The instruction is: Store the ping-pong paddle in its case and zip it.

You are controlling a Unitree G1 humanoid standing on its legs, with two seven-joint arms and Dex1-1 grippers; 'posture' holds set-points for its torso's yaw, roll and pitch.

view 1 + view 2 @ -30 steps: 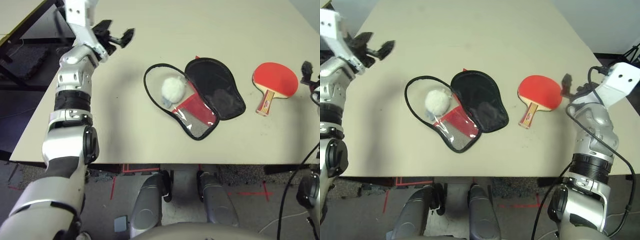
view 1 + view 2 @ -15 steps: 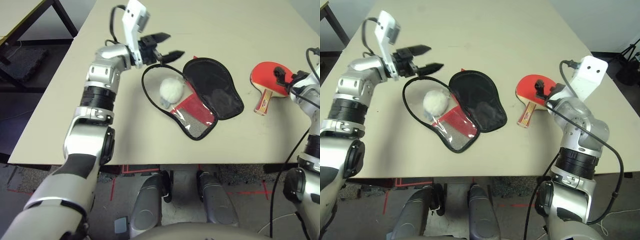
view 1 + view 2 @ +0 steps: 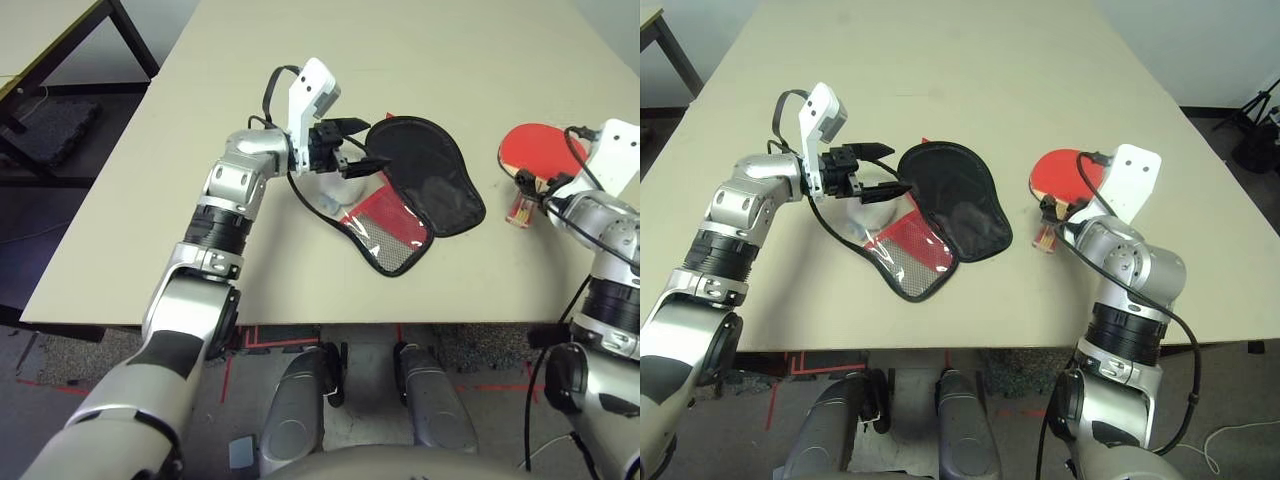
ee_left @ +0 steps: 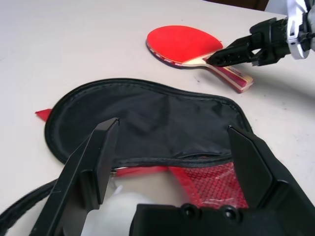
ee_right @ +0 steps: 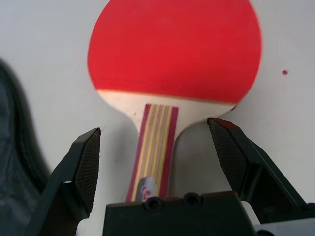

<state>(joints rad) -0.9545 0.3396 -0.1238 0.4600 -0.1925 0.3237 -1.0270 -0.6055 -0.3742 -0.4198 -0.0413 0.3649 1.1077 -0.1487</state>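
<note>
Lying flat, red face up, the ping-pong paddle (image 3: 542,150) on the table (image 3: 940,60), with handle (image 5: 156,152) between the right jaws (image 5: 155,160), which stand wide apart; nothing gripped there. Just moved in over the paddle's handle, after hanging off beyond the blade a second ago: pick-up looking close now, probably needing only a little lowering and a squeeze. Well across from those right jaws, toward the other arm, the case (image 3: 958,205), spread open, black lining up, same spot as before. Swung in from the case's far side too, the left jaws (image 4: 172,147), also wide open and empty, now above the case's clear-windowed half, with the fluffy ball (image 4: 115,216) beneath and the red mesh pocket (image 4: 211,184) just beside. Likely meant for steadying or lifting the case edge while the paddle goes in. Still loose, still outside the case, so storing not begun and zipping further off. Worth watching: the ball, easily nudged or pinched along with the cover, and the slim handle, apt to twist if caught off-centre.
</note>
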